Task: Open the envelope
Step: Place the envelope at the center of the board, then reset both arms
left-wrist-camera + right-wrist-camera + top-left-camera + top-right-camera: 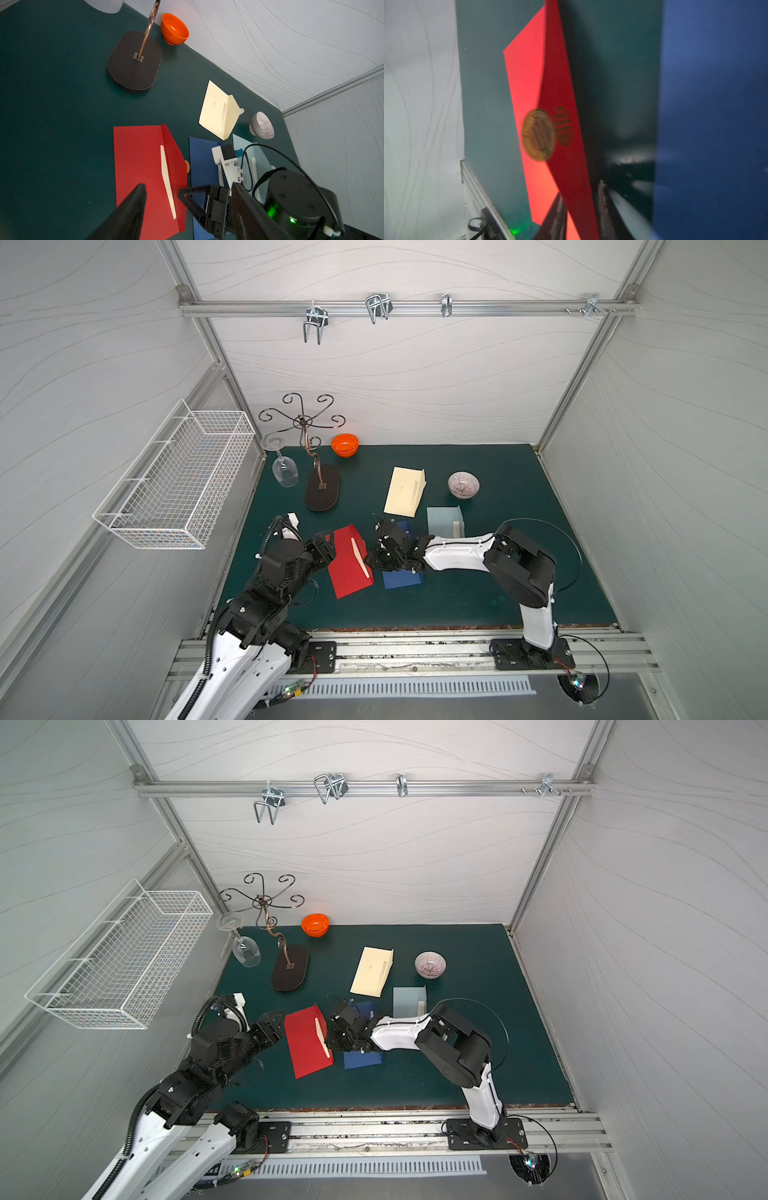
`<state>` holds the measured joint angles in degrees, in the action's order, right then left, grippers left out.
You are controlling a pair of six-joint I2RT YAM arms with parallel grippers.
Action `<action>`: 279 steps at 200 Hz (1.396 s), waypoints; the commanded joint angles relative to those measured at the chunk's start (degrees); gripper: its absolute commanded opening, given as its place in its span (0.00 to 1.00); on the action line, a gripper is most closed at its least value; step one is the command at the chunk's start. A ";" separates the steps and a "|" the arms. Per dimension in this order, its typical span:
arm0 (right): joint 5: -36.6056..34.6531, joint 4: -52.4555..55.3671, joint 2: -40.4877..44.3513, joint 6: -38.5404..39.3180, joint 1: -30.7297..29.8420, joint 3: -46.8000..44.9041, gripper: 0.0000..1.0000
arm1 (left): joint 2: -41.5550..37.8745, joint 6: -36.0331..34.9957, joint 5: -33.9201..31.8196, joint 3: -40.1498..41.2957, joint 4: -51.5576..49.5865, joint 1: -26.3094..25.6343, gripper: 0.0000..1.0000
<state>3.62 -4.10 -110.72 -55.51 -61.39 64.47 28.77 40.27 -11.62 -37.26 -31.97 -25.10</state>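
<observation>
- In both top views, the red paper envelope (347,572) lay on the dark green mat (457,593), just ahead of the left gripper (326,545). Its raised flap (359,541) met the right gripper (374,562).
- From the left wrist, the left gripper (188,185) gaped wide and empty, one fingertip (141,187) over the envelope's body.
- From the right wrist, the right gripper (580,187) stood slightly parted astride the flap, gripping nothing. Folding the flap fully back with the body pinned looked soundest.

Robot test cell, lab-type. White panel walls (395,377) stood in aluminium framing (415,306); green mat (478,597) lay inside; robot arms (538,622) were bolted to a front rail (415,649).
</observation>
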 commanded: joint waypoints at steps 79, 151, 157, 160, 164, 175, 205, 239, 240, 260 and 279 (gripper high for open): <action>-24.45 20.91 35.51 21.43 7.40 -8.33 0.50 | 6.03 -2.72 1.68 -1.86 7.35 0.25 0.89; -39.61 0.68 48.93 41.48 35.89 -27.35 0.86 | 22.65 -22.76 -17.74 1.04 37.95 0.21 1.00; -39.57 -1.11 47.13 45.11 37.33 -28.01 0.88 | 24.92 -25.60 -21.24 1.62 42.09 0.51 1.00; -39.76 -1.13 46.07 45.70 38.27 -28.03 0.91 | 26.05 -27.13 -22.57 2.04 43.98 0.83 1.00; -40.07 -0.41 44.70 45.35 39.51 -27.84 0.93 | 27.36 -28.87 -23.79 2.46 46.67 1.40 1.00; -39.23 2.85 41.32 42.02 43.13 -26.65 0.99 | 30.79 -29.04 -25.37 2.89 49.56 4.64 1.00; -37.77 -6.86 36.66 43.63 48.13 -31.17 0.99 | 37.30 -24.07 -21.75 6.35 52.90 16.04 1.00; -29.80 -22.33 33.62 48.56 50.98 -37.32 0.99 | 42.69 -31.37 -23.44 13.48 62.52 18.64 1.00; -29.45 -23.34 33.41 48.56 51.09 -37.45 0.99 | 42.82 -31.42 -23.36 13.68 62.80 18.75 1.00; -23.46 -25.62 31.23 51.03 51.26 -37.39 0.99 | 47.09 -32.93 -21.82 16.27 70.27 20.00 1.00; -19.68 -31.65 30.79 53.05 52.40 -39.42 0.99 | 49.73 -34.33 -16.08 14.32 71.00 21.08 0.99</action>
<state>-23.73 -24.43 -79.79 -6.85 -10.17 26.26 76.01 9.98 -32.27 -20.97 26.81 -5.39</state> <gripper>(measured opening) 0.989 0.996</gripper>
